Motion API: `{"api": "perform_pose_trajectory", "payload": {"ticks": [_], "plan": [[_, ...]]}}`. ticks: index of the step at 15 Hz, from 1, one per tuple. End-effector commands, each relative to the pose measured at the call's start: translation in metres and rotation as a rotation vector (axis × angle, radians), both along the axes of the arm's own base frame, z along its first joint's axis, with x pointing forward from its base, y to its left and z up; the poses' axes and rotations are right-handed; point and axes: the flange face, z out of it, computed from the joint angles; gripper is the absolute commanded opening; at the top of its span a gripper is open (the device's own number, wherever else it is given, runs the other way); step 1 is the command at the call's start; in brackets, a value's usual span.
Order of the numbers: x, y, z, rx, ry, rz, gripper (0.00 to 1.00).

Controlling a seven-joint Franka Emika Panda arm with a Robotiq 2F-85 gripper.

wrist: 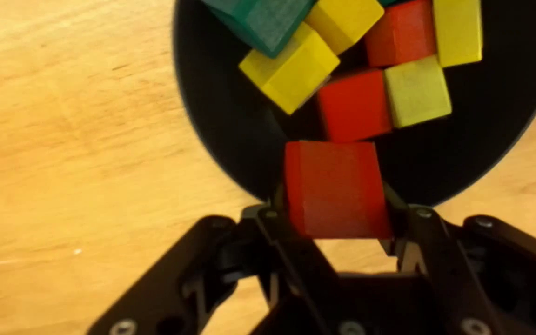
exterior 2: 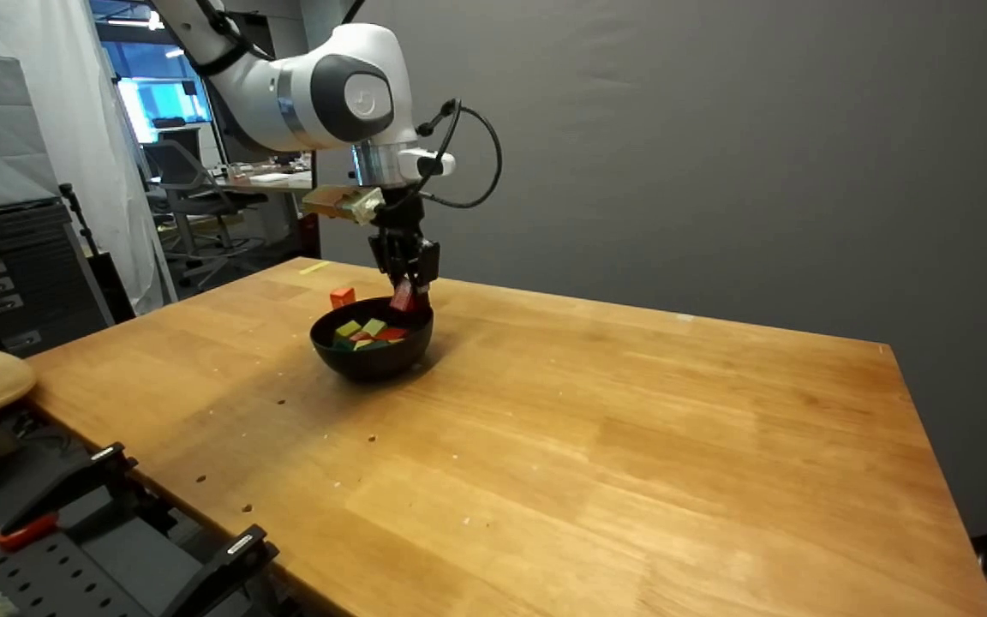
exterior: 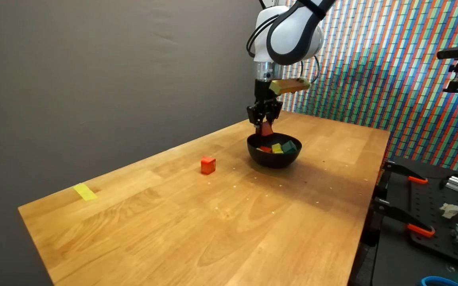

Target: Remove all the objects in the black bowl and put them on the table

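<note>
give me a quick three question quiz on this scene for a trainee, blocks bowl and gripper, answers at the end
1. What is the gripper holding by the rim of the black bowl?
2. True or false: every block lying in the black bowl is red.
3. Which colour is the block that sits on the table outside the black bowl? a) green b) red-orange c) yellow

Key
1. A red block.
2. False: yellow blocks and a green block lie in there too.
3. b: the red-orange block stands apart from the black bowl, seen in both exterior views.
</note>
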Motion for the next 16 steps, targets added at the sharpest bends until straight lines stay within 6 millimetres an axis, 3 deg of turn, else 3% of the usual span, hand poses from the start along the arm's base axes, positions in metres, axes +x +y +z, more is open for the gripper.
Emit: {"api": "perform_pose_trajectory", "payload": {"ticks": [1,3,4,6,10,16], "plan": [[-0.037,-0.051,0.058,-0.055,-0.105,-0.132,0.21],[-0.052,-0.096,0.066,-0.094,-0.114,-0.169,0.21],[-0.058,-0.117,0.066,-0.111,-0.116,-0.184,0.28],[-0.069,-0.149,0.053,-0.123,-0.08,-0.201,0.21],[-0.089,-0.141,0.011,-0.082,-0.08,-0.175,0.21],[-0.1,-0.129,-0.046,-0.022,-0.164,-0.211,0.21]]}}
